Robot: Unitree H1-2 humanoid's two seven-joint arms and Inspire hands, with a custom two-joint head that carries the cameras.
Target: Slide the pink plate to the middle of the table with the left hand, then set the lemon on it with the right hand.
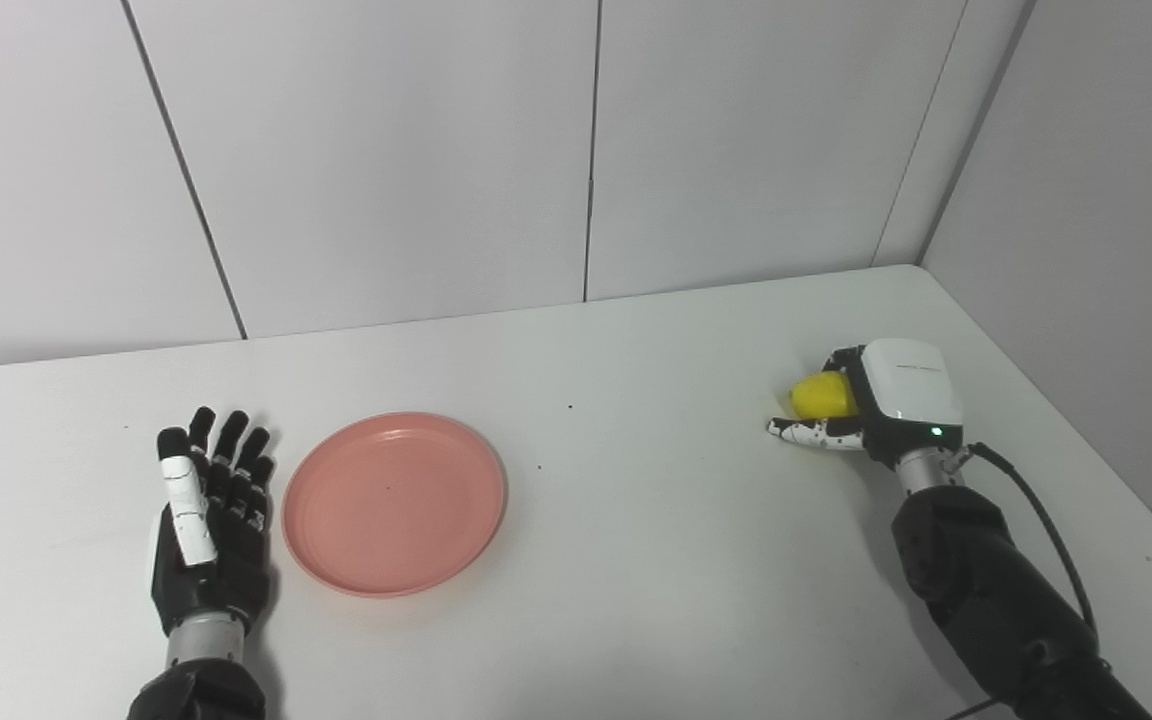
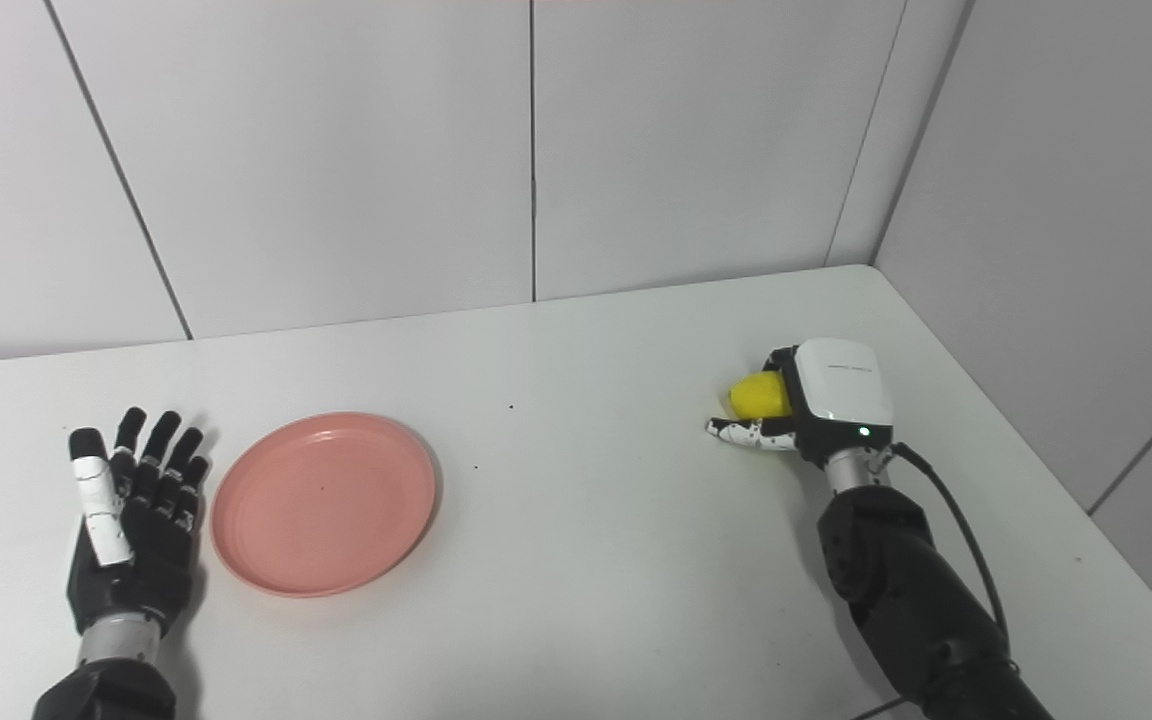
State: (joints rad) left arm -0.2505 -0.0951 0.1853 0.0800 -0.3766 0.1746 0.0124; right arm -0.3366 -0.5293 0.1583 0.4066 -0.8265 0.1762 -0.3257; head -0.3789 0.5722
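Observation:
A round pink plate [image 1: 394, 503] lies flat on the white table [image 1: 636, 560], left of the middle. My left hand [image 1: 211, 520] rests just left of the plate's rim, palm toward the plate, fingers straight and apart, holding nothing. It does not touch the rim. At the right side of the table a yellow lemon [image 1: 823, 396] sits inside my right hand [image 1: 871, 405]. The thumb lies under its near side and the white back of the hand covers its right part. The fingers curl around the lemon, mostly hidden behind it.
Grey wall panels close off the back and the right side of the table, meeting at the far right corner [image 1: 914, 265]. A black cable [image 1: 1046, 520] runs along my right forearm. A few small dark specks [image 1: 569, 407] dot the tabletop.

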